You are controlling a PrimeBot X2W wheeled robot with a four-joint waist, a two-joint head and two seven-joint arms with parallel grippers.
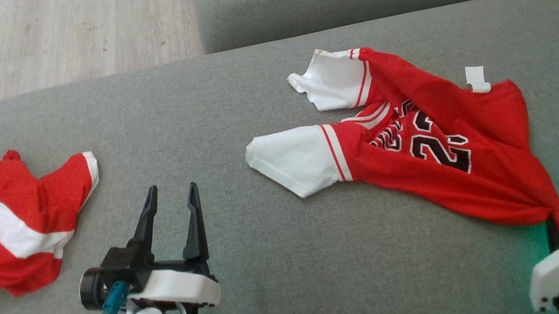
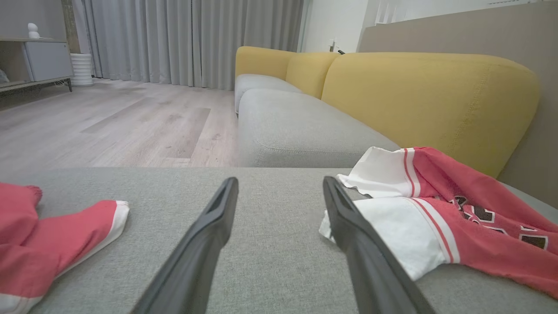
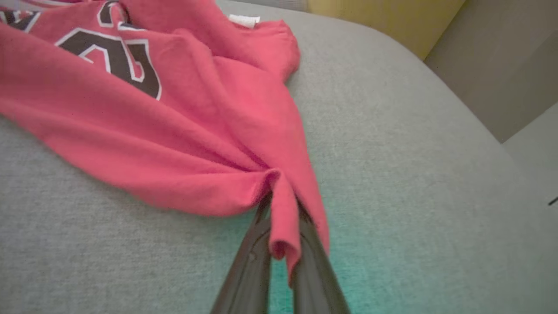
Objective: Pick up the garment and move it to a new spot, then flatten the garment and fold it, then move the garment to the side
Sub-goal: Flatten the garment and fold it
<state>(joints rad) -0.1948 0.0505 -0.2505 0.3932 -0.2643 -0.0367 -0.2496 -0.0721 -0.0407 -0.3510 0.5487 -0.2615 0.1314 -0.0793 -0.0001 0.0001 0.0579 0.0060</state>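
Head view: rumpled red jersey (image 1: 434,176), white sleeves, black numerals, lies on the grey sofa (image 1: 273,284); right pincer (image 3: 282,205) clamps its corner, left pincer (image 1: 172,190) gapes wide.

Before me spreads a grey sofa cushion (image 1: 274,294). Past its far edge sits a second grey cushion (image 2: 296,131), and yellow backrests (image 2: 427,100) rise along its right side. Pale wood floor (image 2: 109,126) runs off its left, out to grey curtains (image 2: 192,39), a low cabinet (image 2: 43,59) and a white wall (image 2: 335,22) far beyond it.
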